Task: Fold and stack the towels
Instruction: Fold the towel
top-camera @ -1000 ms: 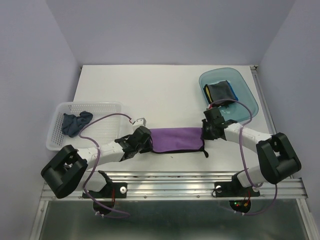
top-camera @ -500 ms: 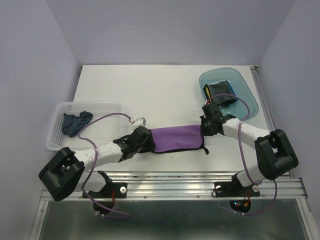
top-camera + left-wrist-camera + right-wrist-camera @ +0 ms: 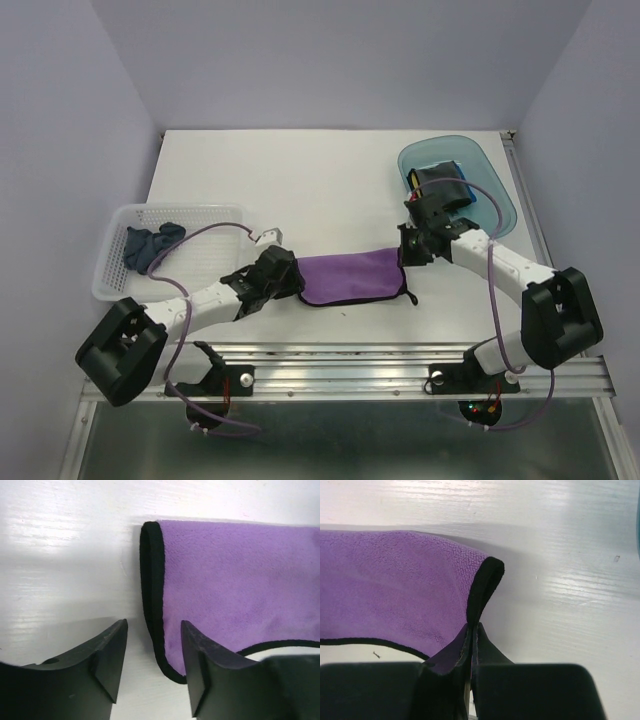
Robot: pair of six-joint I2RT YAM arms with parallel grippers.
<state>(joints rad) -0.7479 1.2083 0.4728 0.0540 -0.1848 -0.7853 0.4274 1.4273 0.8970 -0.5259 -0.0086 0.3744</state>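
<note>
One dark towel (image 3: pixel 443 186) is lying folded in the tray (image 3: pixel 497 196), while mid-table I am pinching the purple towel (image 3: pixel 352 277) by its right edge with the right gripper (image 3: pixel 471 630), the left gripper (image 3: pixel 152 630) gaping over its left edge, and a crumpled towel (image 3: pixel 150 245) is waiting in the basket (image 3: pixel 110 283).

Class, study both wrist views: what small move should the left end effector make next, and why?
Probably close the left end effector on the purple towel: its black-edged end lies between the open fingers, ungripped, while the right end effector is shut on the opposite end.
</note>
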